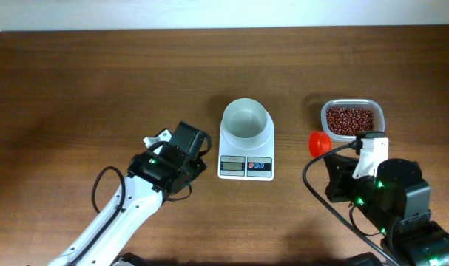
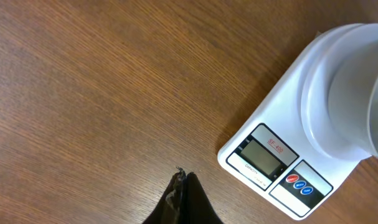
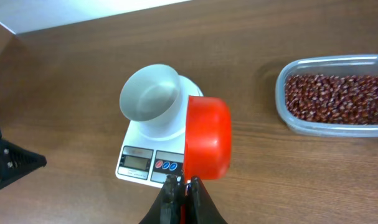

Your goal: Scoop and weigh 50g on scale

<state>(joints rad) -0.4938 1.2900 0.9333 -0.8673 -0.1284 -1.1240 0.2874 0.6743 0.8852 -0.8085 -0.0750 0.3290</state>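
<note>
Right end effector (image 3: 182,184) grips red plastic scoop (image 3: 207,137), clear plastic bean tub (image 3: 335,93) just ahead-right; left end effector (image 2: 183,182) closed, empty.

The left arm (image 1: 119,213) stretched in from the bottom left corner and leaned up and to the right. Its long part was white and its wrist was black. The left gripper (image 2: 182,180) was closed. Its two fingers (image 2: 185,196) were pressed together into one dark tip, with nothing between them. The right arm (image 1: 402,203) sat at the bottom right. It was folded up and mostly black, with a small green light on it. The right gripper (image 3: 181,183) pointed forward. Its fingers were squeezed tight on the handle of a red scoop (image 3: 207,137).
</note>
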